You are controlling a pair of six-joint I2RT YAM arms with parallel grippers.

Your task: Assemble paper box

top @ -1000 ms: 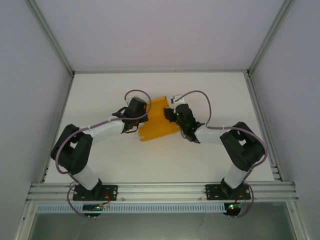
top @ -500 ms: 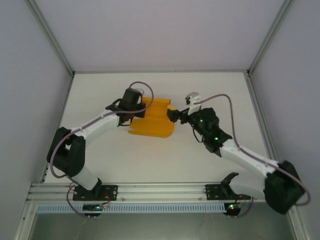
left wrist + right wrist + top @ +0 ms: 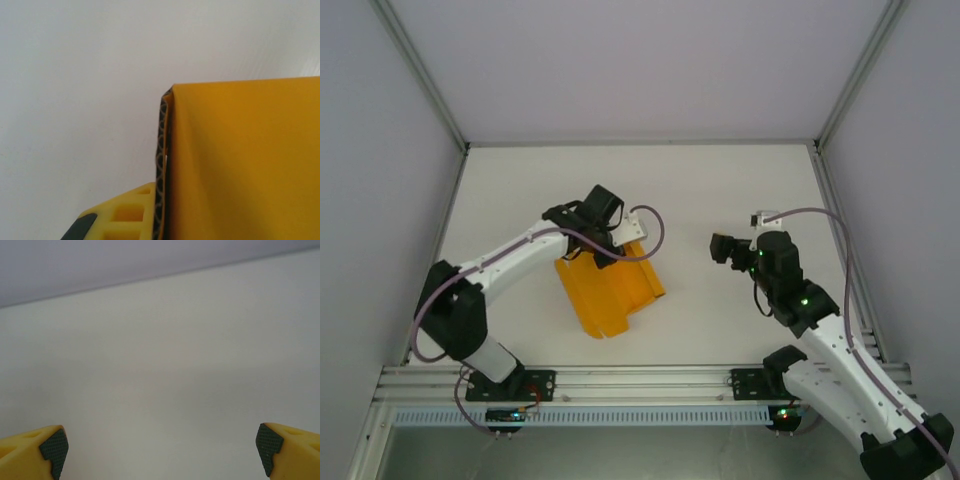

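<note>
The paper box [image 3: 608,292] is an orange-yellow creased card sheet, partly folded, lying tilted left of the table's middle. My left gripper [image 3: 623,238] holds it at its far right edge. In the left wrist view the card [image 3: 245,160] covers the right half, and my left gripper [image 3: 167,200] is shut on its edge, one yellow finger [image 3: 125,220] pressed against it. The other finger is hidden behind the card. My right gripper [image 3: 720,247] hovers to the right, apart from the box. Its fingertips [image 3: 54,447] stand wide apart, so my right gripper [image 3: 160,450] is open with only bare table between them.
White table [image 3: 720,180] enclosed by pale walls with metal frame posts [image 3: 430,85]. An aluminium rail [image 3: 640,382] with both arm bases runs along the near edge. Purple cables loop over both arms.
My right gripper let go of the box and drew back to the right. The left arm swung the box toward the near left, turning it.
</note>
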